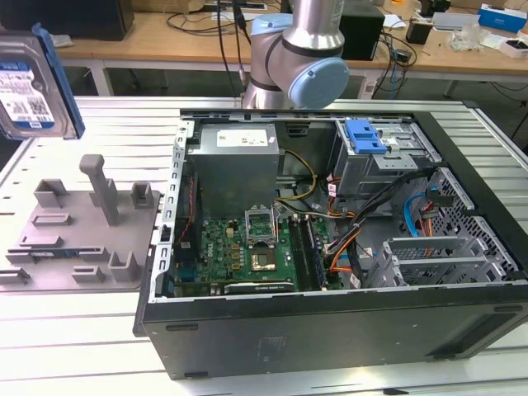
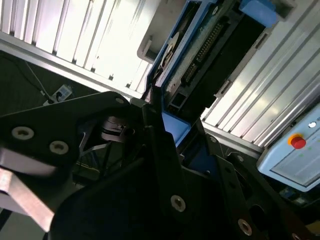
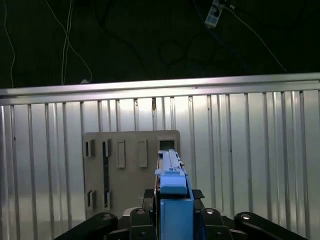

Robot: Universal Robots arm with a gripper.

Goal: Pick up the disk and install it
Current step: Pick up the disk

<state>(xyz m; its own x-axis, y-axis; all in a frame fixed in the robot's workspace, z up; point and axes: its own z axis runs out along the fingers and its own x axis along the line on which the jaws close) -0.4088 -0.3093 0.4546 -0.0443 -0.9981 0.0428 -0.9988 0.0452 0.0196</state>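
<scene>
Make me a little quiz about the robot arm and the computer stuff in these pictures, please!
1. True or false: the disk lies inside the open computer case.
2. What colour is the carrier around the disk? A red, B blue, C green.
3. Fill in the gap: the gripper is shut on the ____.

Key:
1. False. It is held up in the air outside the case, at the exterior view's left, near the grey fixture.
2. B.
3. disk.
</scene>
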